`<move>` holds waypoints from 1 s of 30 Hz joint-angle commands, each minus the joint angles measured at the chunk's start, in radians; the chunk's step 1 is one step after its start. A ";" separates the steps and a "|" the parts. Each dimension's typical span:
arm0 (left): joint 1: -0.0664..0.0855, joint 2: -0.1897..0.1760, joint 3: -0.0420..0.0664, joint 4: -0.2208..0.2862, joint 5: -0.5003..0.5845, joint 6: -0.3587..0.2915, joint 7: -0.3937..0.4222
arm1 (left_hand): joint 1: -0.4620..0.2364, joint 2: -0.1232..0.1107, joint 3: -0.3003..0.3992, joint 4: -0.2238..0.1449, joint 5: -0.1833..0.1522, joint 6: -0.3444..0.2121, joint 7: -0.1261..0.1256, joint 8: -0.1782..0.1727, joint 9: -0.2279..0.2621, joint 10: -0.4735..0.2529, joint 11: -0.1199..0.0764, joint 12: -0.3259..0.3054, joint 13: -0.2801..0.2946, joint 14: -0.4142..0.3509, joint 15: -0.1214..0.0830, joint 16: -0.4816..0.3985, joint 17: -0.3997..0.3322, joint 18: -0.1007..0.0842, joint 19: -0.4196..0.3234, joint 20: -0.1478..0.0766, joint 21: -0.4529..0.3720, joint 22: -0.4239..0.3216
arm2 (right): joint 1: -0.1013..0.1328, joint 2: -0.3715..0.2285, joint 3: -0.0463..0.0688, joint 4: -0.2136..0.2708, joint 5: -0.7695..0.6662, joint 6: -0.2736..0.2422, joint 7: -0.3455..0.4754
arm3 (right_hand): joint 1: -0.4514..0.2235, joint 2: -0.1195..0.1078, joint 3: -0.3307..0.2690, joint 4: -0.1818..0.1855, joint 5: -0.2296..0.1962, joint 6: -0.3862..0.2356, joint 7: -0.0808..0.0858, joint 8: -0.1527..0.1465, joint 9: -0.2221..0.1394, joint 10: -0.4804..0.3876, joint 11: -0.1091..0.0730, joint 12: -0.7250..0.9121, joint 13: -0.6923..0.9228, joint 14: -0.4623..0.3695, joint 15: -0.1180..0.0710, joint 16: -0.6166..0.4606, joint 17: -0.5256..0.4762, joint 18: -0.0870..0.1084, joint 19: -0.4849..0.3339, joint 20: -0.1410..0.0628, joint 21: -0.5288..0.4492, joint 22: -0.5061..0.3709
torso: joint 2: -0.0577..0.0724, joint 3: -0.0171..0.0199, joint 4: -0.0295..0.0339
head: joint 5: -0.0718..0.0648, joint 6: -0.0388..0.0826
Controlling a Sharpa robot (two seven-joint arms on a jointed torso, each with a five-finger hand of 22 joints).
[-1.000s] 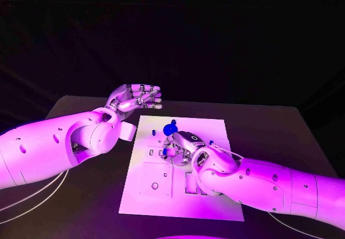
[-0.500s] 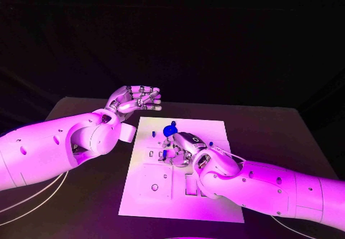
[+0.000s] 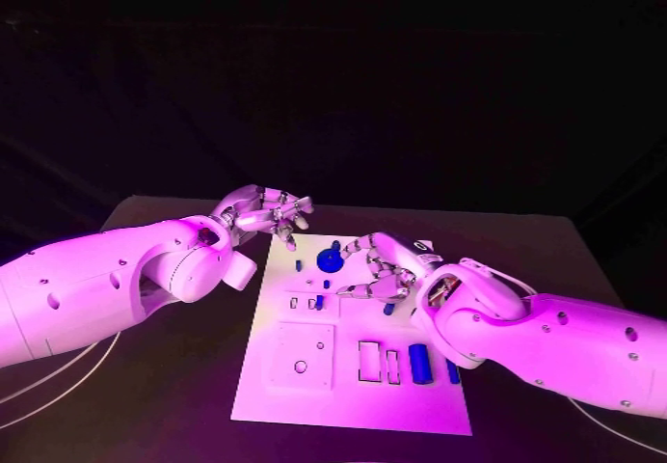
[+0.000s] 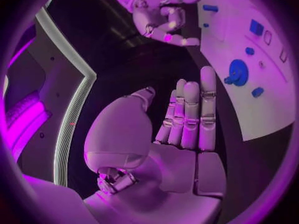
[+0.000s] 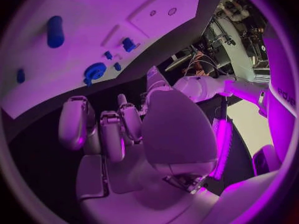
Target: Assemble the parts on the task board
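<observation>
The task board (image 3: 299, 386) lies flat in the middle of the black table (image 3: 528, 251), its long side running away from the robot. The right hand (image 3: 378, 271) hovers above the board's far half, palm turned toward the left, with its fingers (image 3: 364, 289) curled loosely inward; the right wrist view shows nothing between them and the thumb. The left hand (image 3: 264, 211) is raised just off the board's far left corner, over the table; in the left wrist view its fingers (image 4: 193, 115) stand straight and close together, with the thumb set apart and nothing in its grasp. A round blue part (image 3: 330, 258) with a small knob sits on the board's far portion, between the two hands, just beside the right hand's fingertips. A smaller blue part (image 3: 318, 302) stands nearer the middle of the board, close to a row of small slots. Toward the near right of the board, a blue cylindrical part (image 3: 418, 365) lies lengthwise beside a rectangular recess (image 3: 371, 360), with a thinner blue part (image 3: 452, 371) next to it at the board's right edge, partly hidden by the right forearm (image 3: 556, 338).
</observation>
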 commanded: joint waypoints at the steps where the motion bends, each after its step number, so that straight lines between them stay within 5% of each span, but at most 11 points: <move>1: 0.003 0.003 0.001 -0.002 -0.320 0.221 -0.215 | -0.045 -0.027 0.042 0.005 -0.006 -0.021 -0.004 0.077 0.048 -0.036 -0.008 0.124 0.085 0.080 -0.006 0.159 0.151 -0.001 -0.014 0.002 0.131 0.126 | 0.014 -0.045 0.000 0.032 0.123 0.096 0.108 | 0.008 0.008 -0.001 -0.001 0.001 -0.004 -0.003 -0.002 -0.001 -0.008 0.001 -0.007 0.037 0.092 0.006 -0.003 0.216 0.007 -0.010 0.000 -0.005 0.038 | -0.013 0.0023 -0.0019 | 0.005 -0.008; 4: 0.006 0.011 0.001 -0.007 -0.427 0.275 -0.282 | -0.088 -0.050 0.020 0.006 -0.008 -0.016 -0.024 0.162 0.099 -0.027 -0.026 0.258 0.168 0.193 -0.021 0.324 0.334 -0.025 0.053 -0.009 0.285 0.318 | 0.026 -0.091 0.000 0.057 0.165 0.107 0.122 | 0.012 0.020 0.003 -0.001 0.009 0.003 -0.004 0.000 -0.002 -0.010 0.000 -0.008 0.035 0.092 0.006 -0.003 0.217 0.007 -0.010 0.001 -0.005 0.039 | -0.017 0.0048 -0.0027 | 0.012 -0.011; 9: 0.015 0.043 0.001 -0.021 -0.576 0.353 -0.410 | -0.118 -0.050 -0.016 0.007 -0.010 -0.019 -0.049 0.256 0.168 0.001 -0.049 0.423 0.304 0.269 -0.041 0.428 0.467 -0.048 0.112 -0.026 0.405 0.473 | 0.045 -0.166 0.000 0.084 0.247 0.111 0.132 | 0.008 0.030 0.006 -0.001 0.017 0.009 -0.005 0.003 -0.003 -0.008 -0.001 -0.004 0.037 0.092 0.005 -0.003 0.216 0.006 -0.007 0.001 -0.001 0.042 | -0.017 0.0059 0.0019 | 0.015 -0.021; 19: 0.027 0.118 0.000 -0.068 -0.671 0.447 -0.564 | -0.132 -0.053 -0.033 0.007 -0.013 -0.026 -0.050 0.265 0.178 -0.025 -0.049 0.410 0.280 0.262 -0.042 0.421 0.454 -0.047 0.105 -0.028 0.406 0.469 | 0.069 -0.211 0.001 0.044 0.314 0.069 0.103 | -0.005 0.036 0.004 -0.002 0.063 0.021 -0.009 0.010 -0.005 -0.002 -0.005 0.003 0.040 0.092 0.002 -0.003 0.217 0.004 0.001 -0.002 0.010 0.051 | -0.015 0.0060 0.0005 | 0.024 -0.028; 30: 0.039 0.187 -0.017 -0.123 -0.693 0.455 -0.594 | -0.134 -0.041 -0.041 0.006 -0.011 -0.022 -0.055 0.282 0.193 0.000 -0.053 0.444 0.320 0.277 -0.045 0.438 0.481 -0.052 0.121 -0.030 0.427 0.502 | 0.073 -0.203 0.002 0.018 0.299 0.041 0.083 | -0.012 0.043 0.004 -0.002 0.085 0.030 -0.012 0.016 -0.006 0.000 -0.007 0.006 0.040 0.092 0.000 -0.004 0.216 0.003 0.003 -0.004 0.011 0.054 | -0.013 0.0042 -0.0032 | 0.027 -0.022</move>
